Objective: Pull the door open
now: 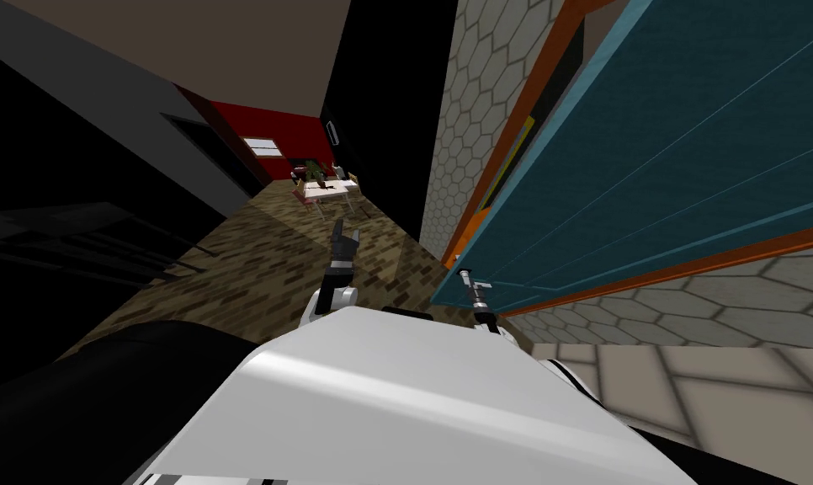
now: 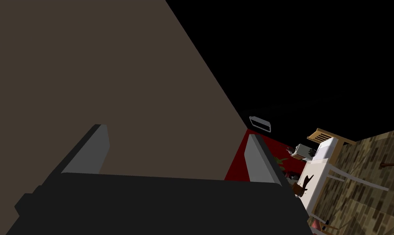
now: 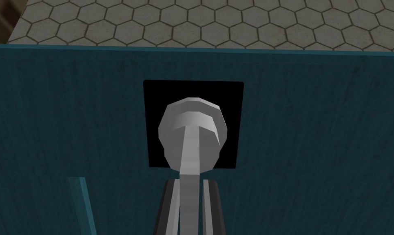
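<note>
Right hand [image 3: 189, 185] clamped on grey lever handle [image 3: 191, 134] - thin fingers [image 3: 167, 212] press lever's sides, just short of round boss on black plate. Teal door [image 1: 649, 143] fills right of head frame; handle at its lower left corner, near bottom centre. Door leaf looks angled off orange frame [image 1: 691, 265], so it is probably partly open - pull step in hand. Next move calls for firm grip and drawing handle back along door's arc, likely backing base too. Left hand [image 1: 347, 231] raised at mid-frame, fingers wide apart, empty.
</note>
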### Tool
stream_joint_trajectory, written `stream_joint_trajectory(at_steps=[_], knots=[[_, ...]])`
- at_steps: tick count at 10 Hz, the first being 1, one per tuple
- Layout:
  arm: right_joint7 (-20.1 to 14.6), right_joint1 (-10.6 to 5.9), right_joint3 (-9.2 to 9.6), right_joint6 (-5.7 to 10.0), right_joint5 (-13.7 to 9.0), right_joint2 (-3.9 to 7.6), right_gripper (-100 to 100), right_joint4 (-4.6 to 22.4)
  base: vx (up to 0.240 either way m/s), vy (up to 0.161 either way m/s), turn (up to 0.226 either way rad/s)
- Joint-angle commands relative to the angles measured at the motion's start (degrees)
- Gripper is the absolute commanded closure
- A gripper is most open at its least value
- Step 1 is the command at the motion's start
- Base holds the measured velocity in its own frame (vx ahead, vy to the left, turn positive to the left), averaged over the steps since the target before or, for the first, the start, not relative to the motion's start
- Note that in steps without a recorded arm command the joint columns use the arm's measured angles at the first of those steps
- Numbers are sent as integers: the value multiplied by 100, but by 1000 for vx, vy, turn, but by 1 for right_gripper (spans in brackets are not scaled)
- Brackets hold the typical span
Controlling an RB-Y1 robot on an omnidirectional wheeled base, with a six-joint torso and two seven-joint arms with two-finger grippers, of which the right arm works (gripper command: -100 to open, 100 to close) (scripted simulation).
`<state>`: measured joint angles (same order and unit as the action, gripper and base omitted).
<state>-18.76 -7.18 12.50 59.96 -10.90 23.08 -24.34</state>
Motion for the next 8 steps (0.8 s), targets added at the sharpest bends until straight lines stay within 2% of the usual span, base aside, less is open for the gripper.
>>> stream_joint_trajectory(at_steps=[1,2,3,4,5,6,8], knots=[[32,-124,14,-26,-4,-67,100,93,-105,-53,40],[42,-146,14,-52,-8,-77,100,91,-136,-122,81],[40,-60,7,-97,-11,-50,100,-44,-51,-55,50],[-52,65,65,64,-10,39,100,-27,-109,-13,180],[-82,104,79,120,-12,72,100,-18,-164,-18,199],[-82,104,79,120,-12,72,100,-18,-109,-23,39],[-222,284,145,379,-22,220,100,25,-129,-35,165]])
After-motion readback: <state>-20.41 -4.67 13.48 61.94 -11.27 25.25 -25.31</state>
